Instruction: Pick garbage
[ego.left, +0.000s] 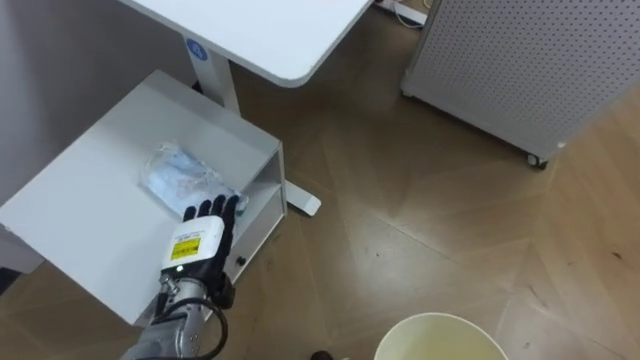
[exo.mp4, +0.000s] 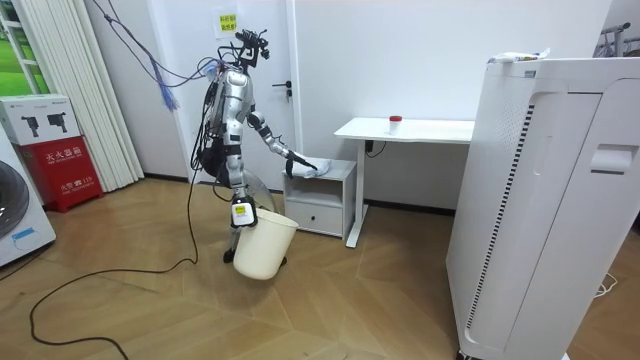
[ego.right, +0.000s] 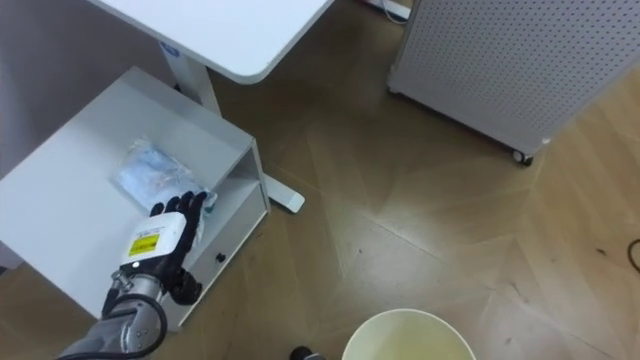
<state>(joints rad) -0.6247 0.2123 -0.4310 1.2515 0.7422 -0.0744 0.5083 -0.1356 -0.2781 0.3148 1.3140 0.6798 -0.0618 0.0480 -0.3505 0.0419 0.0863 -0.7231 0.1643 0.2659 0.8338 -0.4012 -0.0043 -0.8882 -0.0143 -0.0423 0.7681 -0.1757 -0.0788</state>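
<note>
Standing at the low white cabinet (ego.left: 90, 230) tucked beside the white desk (ego.left: 270, 35), the robot has its left arm stretched out over the cabinet's top. The garbage (ego.left: 180, 175) – a crumpled wad of clear, bluish plastic wrapping – lies on that top, towards the edge nearest the desk leg. The left hand (ego.left: 200, 245) is back-up with its fingers (ego.left: 215, 208) reaching forward and fairly straight, their tips right at the near edge of the wad; nothing is closed round it. Down by the robot's other side hangs a cream bin (ego.left: 440, 335), mouth up, over the wooden floor (ego.left: 420, 220). The right hand (exo.mp4: 240, 213) sits just at the bin's rim (from where I stand I cannot tell how its fingers lie). A perforated white panel on wheels (ego.left: 520, 70) stands beyond the desk, well apart from the cabinet.
</note>
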